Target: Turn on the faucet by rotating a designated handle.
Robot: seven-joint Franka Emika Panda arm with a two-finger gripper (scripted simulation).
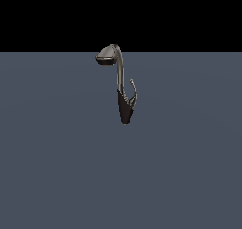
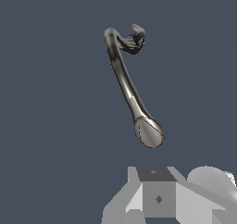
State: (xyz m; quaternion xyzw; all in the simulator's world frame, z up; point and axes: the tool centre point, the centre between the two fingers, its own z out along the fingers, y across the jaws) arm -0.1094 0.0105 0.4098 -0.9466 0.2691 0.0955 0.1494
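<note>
A dark faucet [image 1: 121, 88] is standing alone on a grey floor [image 1: 56, 166], its long axis upright — spout head facing the exterior view's left. A thin curved handle [image 1: 134, 92] is branching off its blackish base. The gripper [image 2: 159, 197] is hovering apart from it, touching nothing — its opening cannot be told.

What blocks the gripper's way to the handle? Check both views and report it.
Nothing visible does. The faucet stands alone on the plain surface, and its handle branches off the dark base with open space around it. In the wrist view only the gripper body shows, apart from the faucet; its fingers are out of sight.
</note>
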